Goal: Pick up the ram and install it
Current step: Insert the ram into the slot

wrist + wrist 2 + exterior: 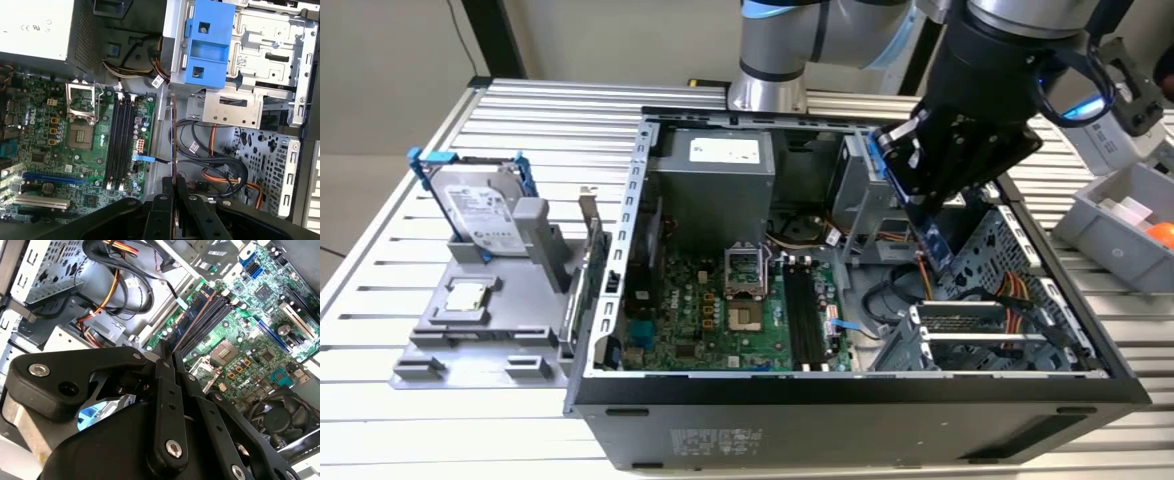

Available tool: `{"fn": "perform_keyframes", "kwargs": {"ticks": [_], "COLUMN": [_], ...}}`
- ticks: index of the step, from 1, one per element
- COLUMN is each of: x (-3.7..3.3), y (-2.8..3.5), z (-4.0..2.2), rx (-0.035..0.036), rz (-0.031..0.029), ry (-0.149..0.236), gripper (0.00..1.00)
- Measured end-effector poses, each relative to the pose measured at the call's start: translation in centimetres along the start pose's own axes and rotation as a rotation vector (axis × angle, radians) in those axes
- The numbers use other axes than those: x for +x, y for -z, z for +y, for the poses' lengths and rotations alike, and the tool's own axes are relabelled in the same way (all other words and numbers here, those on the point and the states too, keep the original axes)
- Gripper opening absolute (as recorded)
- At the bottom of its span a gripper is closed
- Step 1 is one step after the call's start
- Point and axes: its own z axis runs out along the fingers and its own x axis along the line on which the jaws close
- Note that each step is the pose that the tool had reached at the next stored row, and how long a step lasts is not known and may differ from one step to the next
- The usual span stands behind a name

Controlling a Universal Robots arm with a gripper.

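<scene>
Currently the tool (927,190) is clenching the ram (937,232), which is hanging edge-down over the open computer case (854,385), apart from the motherboard (707,320). The carry step is under way, I judge. In the exterior view the black memory slots (803,318) are lying toward seven o'clock of the tool. Seating is calling for lining the stick's edge squarely along one slot.

You have one open black metal computer case (854,400), holding one green motherboard (707,330), four long black plastic memory slots (120,140), one silver metal power supply box (714,175) and one blue plastic drive bracket (207,42). There is one black gripper (173,192) and one thin bluish ram stick (173,140). On the exterior view's left, one silver hard drive (480,210); on its right, one grey plastic bin (1107,215).
</scene>
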Motion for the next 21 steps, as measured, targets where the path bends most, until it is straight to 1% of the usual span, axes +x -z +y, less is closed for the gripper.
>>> {"fn": "perform_keyframes", "kwargs": {"ticks": [6, 7, 8, 10, 12, 13, 15, 21], "x": [0.34, 0.36, 0.36, 0.38, 0.38, 0.40, 0.44, 0.76], "y": [-0.13, -0.15, -0.16, -0.19, -0.22, -0.26, -0.31, -0.82], "z": [-0.08, -0.11, -0.12, -0.16, -0.17, -0.19, -0.19, -0.19], "rx": [0.0007, 0.0006, 0.0005, -0.0003, -0.0002, -0.0009, -0.0010, -0.0008], "rz": [-0.0005, 0.0007, 0.0037, 0.0141, 0.0259, 0.0301, 0.0334, 0.0339], "ry": [-0.021, -0.021, -0.021, -0.022, -0.022, -0.022, -0.022, -0.035], "gripper": [0.00, 0.00, 0.00, 0.00, 0.00, 0.00, 0.00, 0.00]}}
